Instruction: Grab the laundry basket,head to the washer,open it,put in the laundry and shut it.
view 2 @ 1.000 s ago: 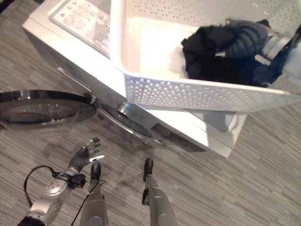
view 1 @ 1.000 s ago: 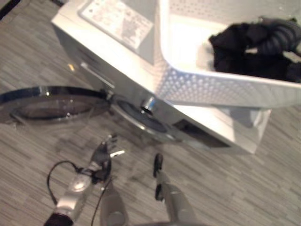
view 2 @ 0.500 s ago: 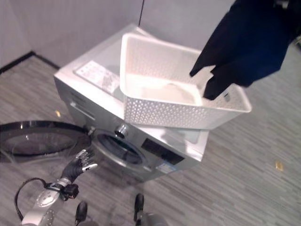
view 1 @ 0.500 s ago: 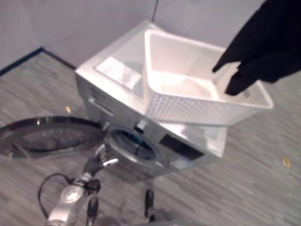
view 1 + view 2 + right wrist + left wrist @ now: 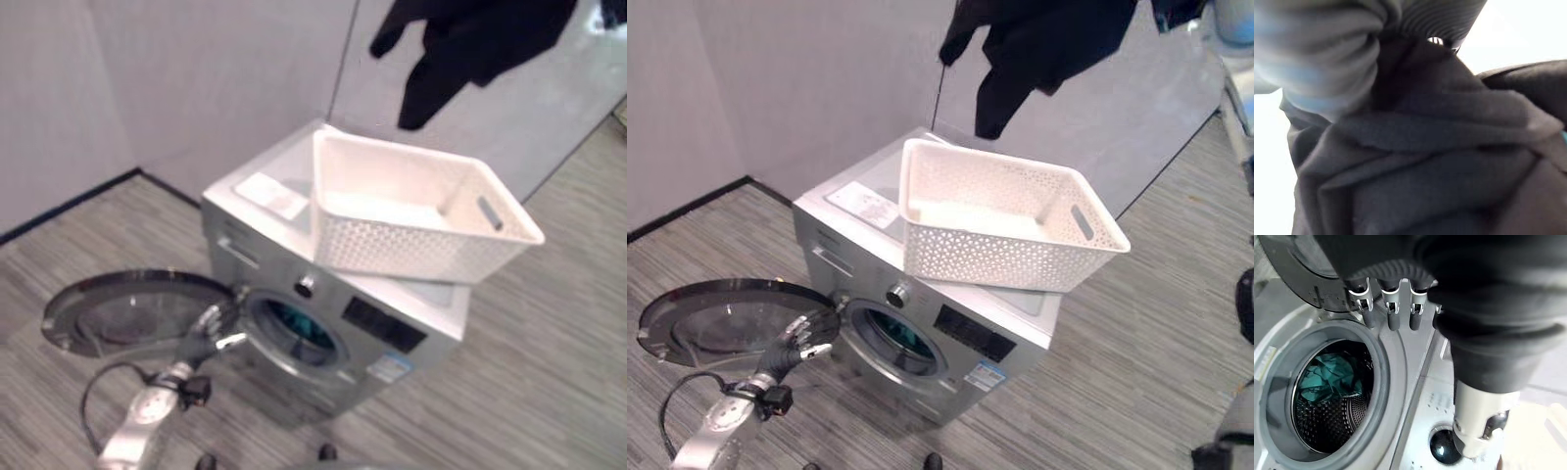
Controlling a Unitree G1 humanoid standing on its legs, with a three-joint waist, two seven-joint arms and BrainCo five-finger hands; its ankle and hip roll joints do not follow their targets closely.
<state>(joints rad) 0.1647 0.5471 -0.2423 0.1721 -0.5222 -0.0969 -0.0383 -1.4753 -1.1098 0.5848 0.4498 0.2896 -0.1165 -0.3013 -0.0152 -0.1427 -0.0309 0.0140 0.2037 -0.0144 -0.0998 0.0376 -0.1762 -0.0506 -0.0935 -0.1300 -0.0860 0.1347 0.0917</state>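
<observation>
While the black garment (image 5: 1038, 44) hangs lengthwise, bunched in the right hand (image 5: 1327, 54), the basket (image 5: 1004, 235) sits on the washer (image 5: 950, 343); door (image 5: 725, 318) open, left hand (image 5: 789, 343) relaxed. Label (image 5: 859, 204) unreadable.

Dark garment (image 5: 1038, 44) aloft (washer (image 5: 921, 333) open)

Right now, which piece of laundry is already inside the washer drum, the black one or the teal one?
The teal garment lies in the washer drum. The black garment hangs in the air above the white laundry basket.
</observation>
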